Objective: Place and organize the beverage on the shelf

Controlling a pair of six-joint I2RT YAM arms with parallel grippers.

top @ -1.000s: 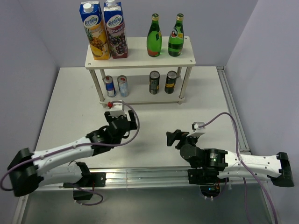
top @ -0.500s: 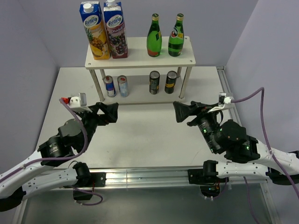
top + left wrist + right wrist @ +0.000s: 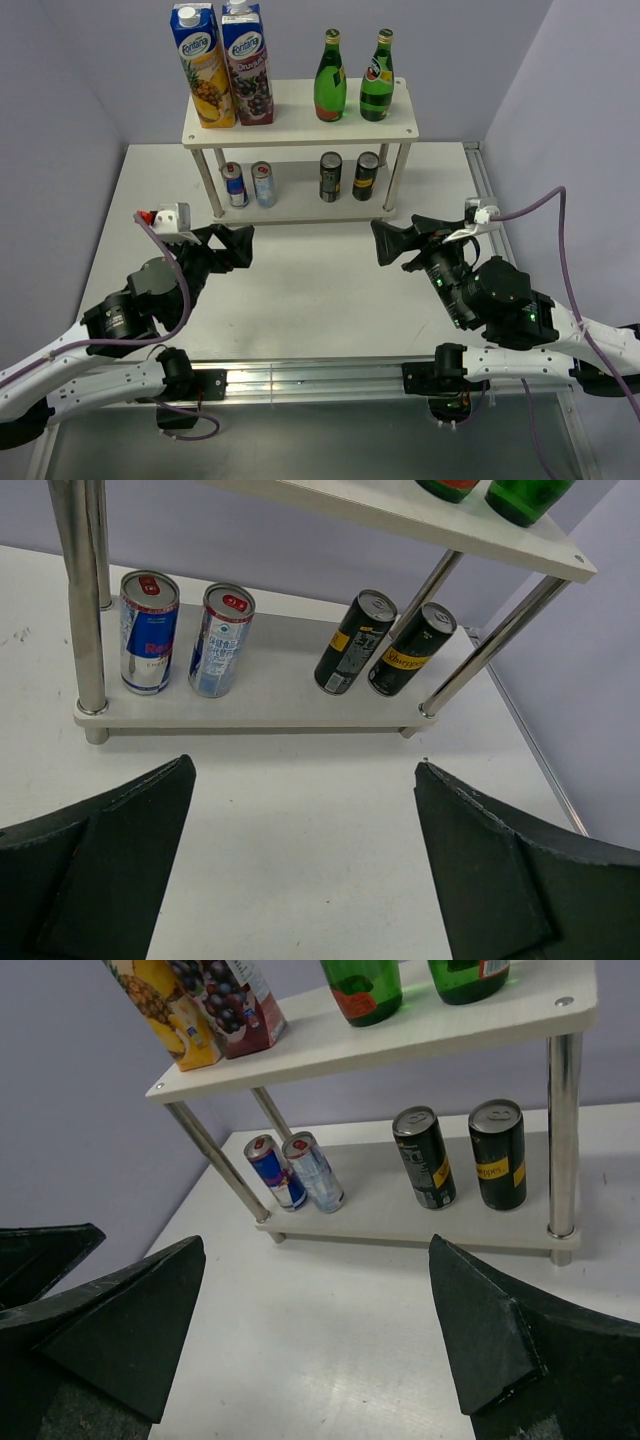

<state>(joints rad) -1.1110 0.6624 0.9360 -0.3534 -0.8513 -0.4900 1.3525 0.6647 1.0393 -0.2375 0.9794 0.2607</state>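
Observation:
The white two-tier shelf (image 3: 295, 110) stands at the back of the table. Its top board holds two juice cartons (image 3: 203, 66) on the left and two green bottles (image 3: 331, 77) on the right. The lower board (image 3: 270, 685) holds a blue-red can (image 3: 147, 632), a silver-blue can (image 3: 222, 640) and two black cans (image 3: 355, 642); the same cans show in the right wrist view (image 3: 425, 1157). My left gripper (image 3: 238, 246) (image 3: 303, 765) is open and empty, in front of the shelf's left part. My right gripper (image 3: 390, 243) (image 3: 316, 1242) is open and empty, in front of its right part.
The shelf's metal legs (image 3: 82, 590) stand at its corners. Purple walls close in the table at the back and both sides. A rail (image 3: 480, 190) runs along the table's right edge. Purple cables loop from both wrists.
Since a second ago both arms have risen from low over the table and now face the shelf from further apart. In the last half second they have hardly moved.

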